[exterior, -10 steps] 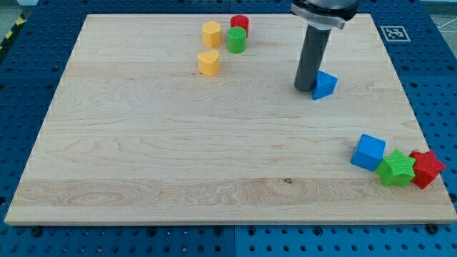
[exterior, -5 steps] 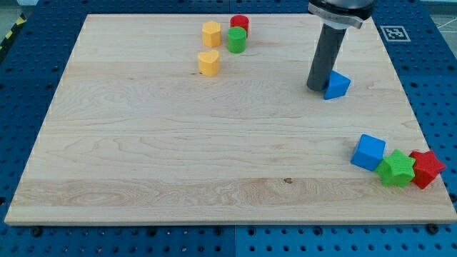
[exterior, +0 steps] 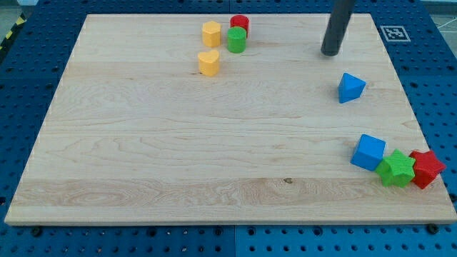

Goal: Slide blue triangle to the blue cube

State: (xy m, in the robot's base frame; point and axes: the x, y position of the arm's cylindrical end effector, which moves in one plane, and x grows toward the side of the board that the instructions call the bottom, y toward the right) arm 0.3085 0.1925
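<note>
We hold our dark rod nearly upright near the view's top right; my tip point(exterior: 330, 53) rests low, touching no block.

Blue triangle point(exterior: 350, 87), blue cube point(exterior: 368, 152), green star point(exterior: 396, 169), red star point(exterior: 427, 168).

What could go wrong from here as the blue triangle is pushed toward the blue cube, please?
My tip sits apart from the blue triangle, toward the view's top and slightly left, so an off-centre push may send the triangle toward the board's right edge. A hard push could also knock the blue cube into the touching green star and red star.
</note>
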